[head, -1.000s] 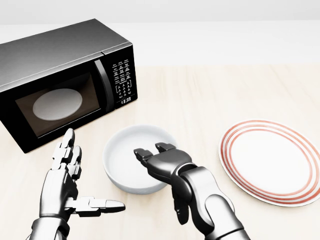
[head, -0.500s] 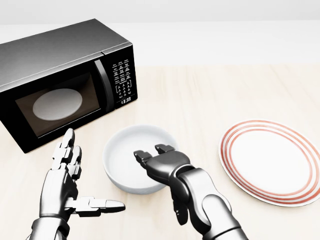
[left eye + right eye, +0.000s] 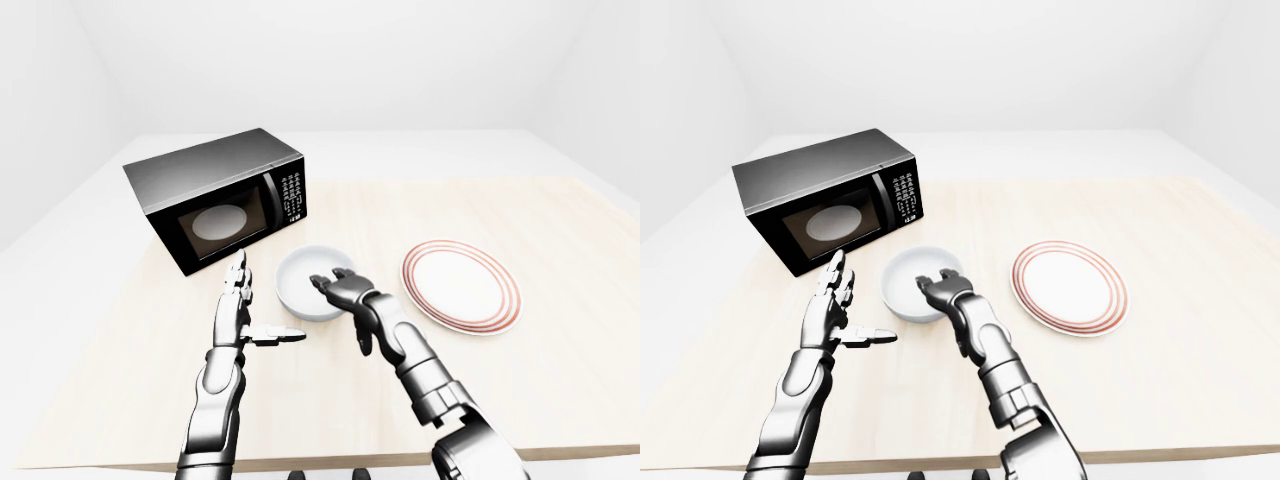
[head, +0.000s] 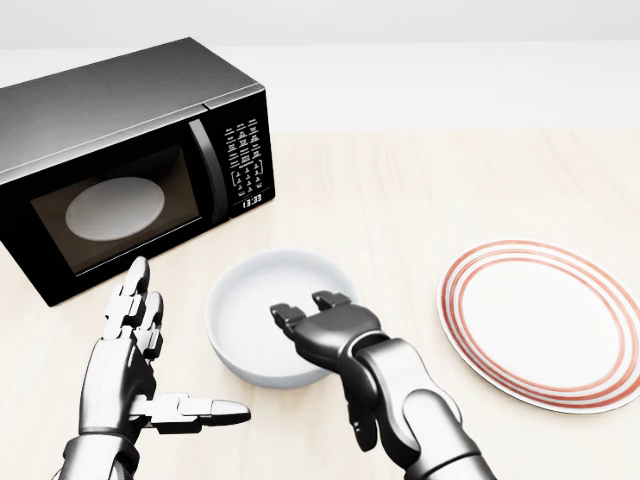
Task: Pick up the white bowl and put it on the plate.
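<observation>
While the left robot hand (image 4: 135, 365) hovers at the seven o'clock corner of the head view, fingers spread flat and thumb pointing right, it holds nothing and sits beside the bowl without touching it. Just past it, at six o'clock, the right robot hand (image 4: 318, 322) reaches over the near rim of the white bowl (image 4: 262, 325), its fingers (image 4: 330, 298) curled partway inside; whether they are pinching the rim or only resting over it cannot be told. The bowl stands upright on the pale wooden tabletop (image 4: 420, 190), near the middle of the view. At three o'clock lies the red-ringed plate (image 4: 540, 325), bare and well apart from the bowl. Farthest, at ten o'clock, stands a black microwave (image 4: 130, 160) with its door shut.

Judged from here, the risk is a shallow grip on one side only: a smooth, curved rim could slip or tip the bowl on lifting. Carried low toward three o'clock, the bowl could also clip the plate's edge and shove it.
</observation>
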`<state>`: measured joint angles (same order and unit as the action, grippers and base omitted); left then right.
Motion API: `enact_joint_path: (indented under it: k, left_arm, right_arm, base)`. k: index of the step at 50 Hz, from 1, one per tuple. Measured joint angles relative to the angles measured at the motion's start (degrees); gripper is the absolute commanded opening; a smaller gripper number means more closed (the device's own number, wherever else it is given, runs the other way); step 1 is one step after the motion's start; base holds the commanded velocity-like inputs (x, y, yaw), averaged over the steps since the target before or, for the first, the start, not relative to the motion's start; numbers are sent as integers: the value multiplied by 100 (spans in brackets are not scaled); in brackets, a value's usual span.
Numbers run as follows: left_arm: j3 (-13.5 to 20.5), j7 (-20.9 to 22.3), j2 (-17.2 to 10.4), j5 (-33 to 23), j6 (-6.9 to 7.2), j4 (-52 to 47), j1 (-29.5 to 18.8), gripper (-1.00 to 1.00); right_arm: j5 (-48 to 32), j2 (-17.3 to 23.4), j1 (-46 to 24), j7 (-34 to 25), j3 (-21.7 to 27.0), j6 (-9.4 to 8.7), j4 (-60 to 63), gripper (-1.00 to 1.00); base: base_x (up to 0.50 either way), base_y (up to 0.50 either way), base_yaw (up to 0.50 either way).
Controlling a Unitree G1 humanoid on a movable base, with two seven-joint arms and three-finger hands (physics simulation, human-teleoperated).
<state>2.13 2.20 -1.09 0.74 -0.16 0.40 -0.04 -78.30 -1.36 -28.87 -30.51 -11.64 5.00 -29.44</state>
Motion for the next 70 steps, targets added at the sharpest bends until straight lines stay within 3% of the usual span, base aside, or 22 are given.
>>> enact_joint_path:
  k: [4, 5, 6, 7, 31, 48, 70]
  left_arm:
    - [0, 0, 0, 0, 0, 0, 0, 100]
    - [0, 0, 0, 0, 0, 0, 0, 100]
    - [0, 0, 0, 0, 0, 0, 0, 100]
    - [0, 0, 0, 0, 0, 0, 0, 100]
    - [-1, -1, 0, -1, -1, 1, -1, 100]
    - [0, 0, 0, -1, 0, 0, 0, 100]
    - [0, 0, 0, 0, 0, 0, 0, 100]
  right_arm:
    - [-11, 0, -4, 32, -3, 0, -45, 100]
    - [-14, 0, -3, 37, -4, 0, -52, 64]
    - [-15, 0, -4, 43, -3, 0, -56, 11]
    - [-17, 1, -4, 47, -4, 0, -60, -100]
    - [68, -48, -176, 525, 24, 0, -136, -100]
    - [58, -51, -131, 820, 24, 0, 489, -100]
    - [-541, -9, -26, 1439, 42, 0, 982, -100]
  base:
    - [0, 0, 0]
    - [0, 0, 0]
    - [0, 0, 0]
    - [0, 0, 0]
    - [0, 0, 0]
    - [0, 0, 0]
    - [0, 0, 0]
